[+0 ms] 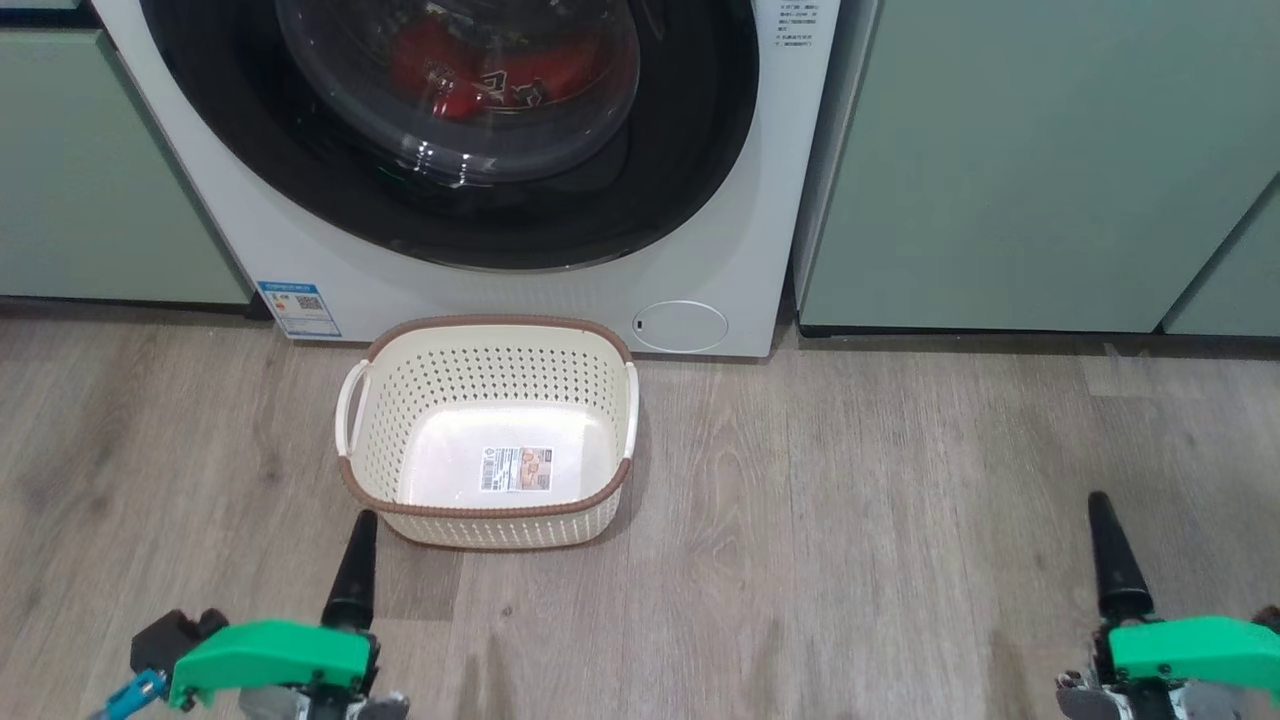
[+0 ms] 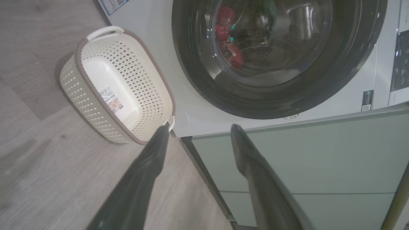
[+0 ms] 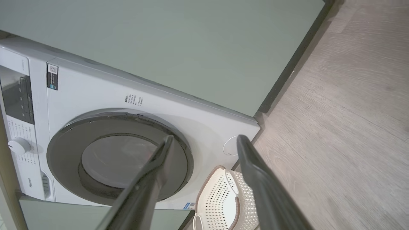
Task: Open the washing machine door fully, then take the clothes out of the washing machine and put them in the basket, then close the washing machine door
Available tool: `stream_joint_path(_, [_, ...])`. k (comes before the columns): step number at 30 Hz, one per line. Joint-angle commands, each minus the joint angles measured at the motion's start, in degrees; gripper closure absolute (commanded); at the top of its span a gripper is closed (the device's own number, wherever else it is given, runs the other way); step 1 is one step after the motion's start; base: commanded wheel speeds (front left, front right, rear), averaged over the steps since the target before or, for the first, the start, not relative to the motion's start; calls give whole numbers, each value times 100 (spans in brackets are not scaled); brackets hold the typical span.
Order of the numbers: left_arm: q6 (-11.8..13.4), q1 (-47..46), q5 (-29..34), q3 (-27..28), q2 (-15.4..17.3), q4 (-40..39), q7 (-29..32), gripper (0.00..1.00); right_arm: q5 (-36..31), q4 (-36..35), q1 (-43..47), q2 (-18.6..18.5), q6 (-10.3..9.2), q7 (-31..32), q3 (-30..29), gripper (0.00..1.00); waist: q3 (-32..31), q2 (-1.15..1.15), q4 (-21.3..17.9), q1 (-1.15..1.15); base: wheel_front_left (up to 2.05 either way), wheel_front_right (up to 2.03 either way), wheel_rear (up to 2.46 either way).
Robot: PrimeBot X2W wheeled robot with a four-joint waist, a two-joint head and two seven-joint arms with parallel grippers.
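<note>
Washing machine door [image 1: 690,150] closed, well ahead of both | left gripper [image 2: 199,127] low, fingers spread, empty | right gripper [image 3: 205,137] low, fingers spread, empty

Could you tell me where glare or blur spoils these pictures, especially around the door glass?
Head view: bright glints on the washing machine door glass, yet the red clothes read through it; the basket floor shines pale. Left wrist view: the left gripper has soft, close-up fingers. Right wrist view: the glass looks hazed grey.
</note>
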Motion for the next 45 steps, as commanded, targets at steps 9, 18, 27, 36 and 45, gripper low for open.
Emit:
stream_joint_path(9, [199, -410, 990, -146, 54, -377, -205, 0, -1157, -423, -310, -43, -1, -214, 185, 0, 14, 0, 12, 0, 0, 0, 0])
stream_joint_path(18, [398, -495, 1808, -300, 59, -517, -357, 0, -1947, -561, -346, -52, -2, -366, 257, 0, 20, 0, 16, 0, 0, 0, 0])
stream_joint_path(27, [567, -562, 2505, -416, 71, -572, -509, 0, -2678, -679, -375, -61, -2, -518, 336, 0, 18, 0, 23, 0, 0, 0, 0])
stream_joint_path(36, [761, -658, 3262, -535, 113, -637, -678, 0, -3481, -778, -412, -70, -2, -687, 459, 0, 17, 0, 33, 0, 0, 0, 0])
stream_joint_path(45, [920, -732, 3903, -654, 139, -711, -830, 0, -4174, -871, -441, -79, -3, -839, 554, 0, 11, 0, 43, 0, 0, 0, 0])
